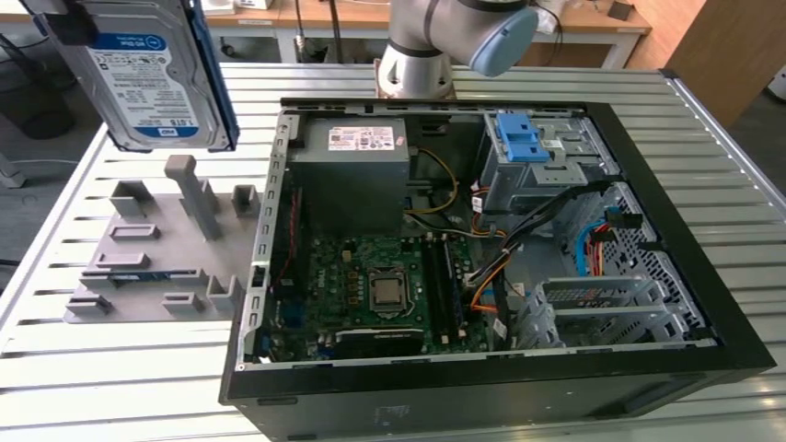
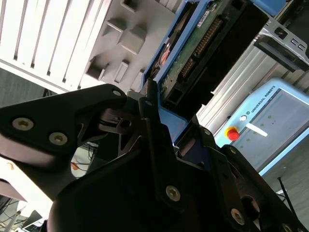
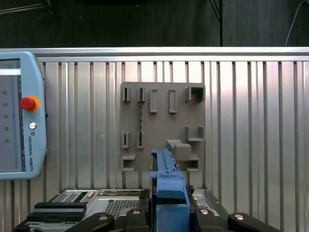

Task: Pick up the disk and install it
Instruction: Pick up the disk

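- My gripper was clamped on the hard drive, by its blue carrier bracket.
- Drive hung upright above the grey fixture board, beside the open PC case.
- Guessing rigid, heavyish, shock-sensitive; bracket edges looked safest to hold.

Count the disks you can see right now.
1. The disk hangs in the gripper above the grey rack, at the exterior view's upper left, outside the case. Others may be hidden inside the case.
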Action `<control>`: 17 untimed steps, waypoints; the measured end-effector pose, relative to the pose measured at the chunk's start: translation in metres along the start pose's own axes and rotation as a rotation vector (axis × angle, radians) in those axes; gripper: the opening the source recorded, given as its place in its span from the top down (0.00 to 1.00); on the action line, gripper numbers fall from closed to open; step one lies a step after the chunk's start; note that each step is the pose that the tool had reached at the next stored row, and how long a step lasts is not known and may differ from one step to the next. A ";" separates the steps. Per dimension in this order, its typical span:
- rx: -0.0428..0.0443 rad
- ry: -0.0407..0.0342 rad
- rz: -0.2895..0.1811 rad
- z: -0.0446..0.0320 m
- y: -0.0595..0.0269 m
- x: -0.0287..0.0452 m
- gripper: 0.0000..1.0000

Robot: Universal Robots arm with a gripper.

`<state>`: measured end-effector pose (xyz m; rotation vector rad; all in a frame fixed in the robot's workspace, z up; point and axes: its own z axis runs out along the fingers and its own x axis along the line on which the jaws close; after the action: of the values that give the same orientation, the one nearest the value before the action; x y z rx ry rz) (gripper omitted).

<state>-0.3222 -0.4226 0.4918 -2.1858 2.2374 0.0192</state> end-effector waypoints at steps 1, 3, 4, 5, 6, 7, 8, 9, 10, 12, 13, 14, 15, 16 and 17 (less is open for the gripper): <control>0.0000 -0.0006 0.000 0.0002 0.0000 0.0023 0.64; 0.0000 -0.0018 0.000 0.0004 -0.0001 0.0061 0.64; 0.0000 -0.0022 0.000 0.0005 -0.0002 0.0072 0.64; 0.0000 -0.0024 0.000 0.0005 -0.0003 0.0081 0.64; -0.0001 -0.0024 -0.001 0.0005 -0.0004 0.0087 0.64; -0.0001 -0.0025 -0.003 0.0005 -0.0006 0.0091 0.64; 0.0000 -0.0025 -0.004 0.0006 -0.0014 0.0092 0.64; -0.0002 -0.0024 -0.006 0.0005 -0.0024 0.0093 0.64; -0.0002 -0.0025 -0.007 0.0006 -0.0038 0.0094 0.64; -0.0002 -0.0025 -0.009 0.0008 -0.0076 0.0094 0.64; -0.0002 -0.0025 -0.010 0.0009 -0.0096 0.0093 0.64; -0.0002 -0.0025 -0.011 0.0011 -0.0114 0.0093 0.64; -0.0003 -0.0025 -0.012 0.0011 -0.0134 0.0092 0.64; -0.0002 -0.0025 -0.013 0.0013 -0.0154 0.0092 0.64; -0.0002 -0.0026 -0.014 0.0015 -0.0174 0.0092 0.64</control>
<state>-0.3050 -0.4322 0.4901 -2.2002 2.2207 0.0220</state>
